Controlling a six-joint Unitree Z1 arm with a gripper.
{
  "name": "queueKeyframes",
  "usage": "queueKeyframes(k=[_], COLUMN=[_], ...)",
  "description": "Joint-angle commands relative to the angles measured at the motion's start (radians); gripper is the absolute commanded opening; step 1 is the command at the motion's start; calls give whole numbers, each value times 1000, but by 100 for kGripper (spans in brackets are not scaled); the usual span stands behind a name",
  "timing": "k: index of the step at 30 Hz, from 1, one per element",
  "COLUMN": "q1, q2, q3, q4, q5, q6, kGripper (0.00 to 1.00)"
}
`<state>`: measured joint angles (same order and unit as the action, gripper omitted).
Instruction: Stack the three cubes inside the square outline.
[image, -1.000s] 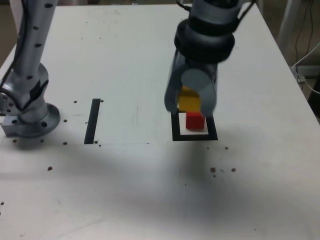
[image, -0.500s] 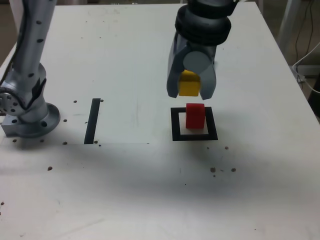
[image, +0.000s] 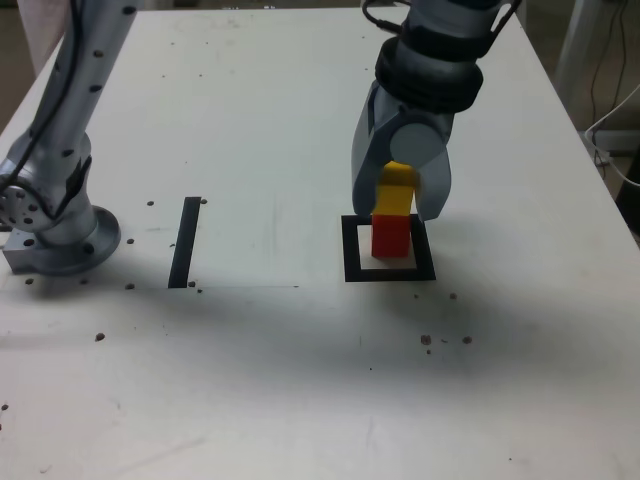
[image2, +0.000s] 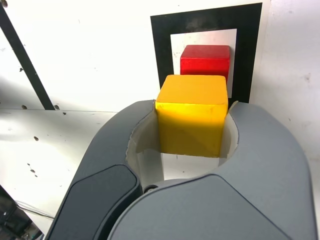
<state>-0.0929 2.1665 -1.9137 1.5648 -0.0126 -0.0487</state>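
Shifted toward the exterior view's right since earlier, the end effector (image2: 185, 132) grips the yellow cube (image2: 192, 115). Red (image2: 205, 60) sits inside the outline (image2: 244, 55); releasing yellow off-centre could topple it or knock red askew.

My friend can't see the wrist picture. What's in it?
Two grey gripper fingers grip a yellow cube. Beyond it, a red cube sits inside a thick black square outline on a white table.

Red cube (image2: 205, 59) partly hidden behind 1 yellow cube (image2: 192, 115)
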Motion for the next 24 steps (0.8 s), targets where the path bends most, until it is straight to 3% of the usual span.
queueKeyframes(k=[1,24], q1=[4,12], q2=[10,48], q3=[-2,4], q4=[13,-8], q5=[-3,-15], q6=[4,11], kGripper=[28,28])
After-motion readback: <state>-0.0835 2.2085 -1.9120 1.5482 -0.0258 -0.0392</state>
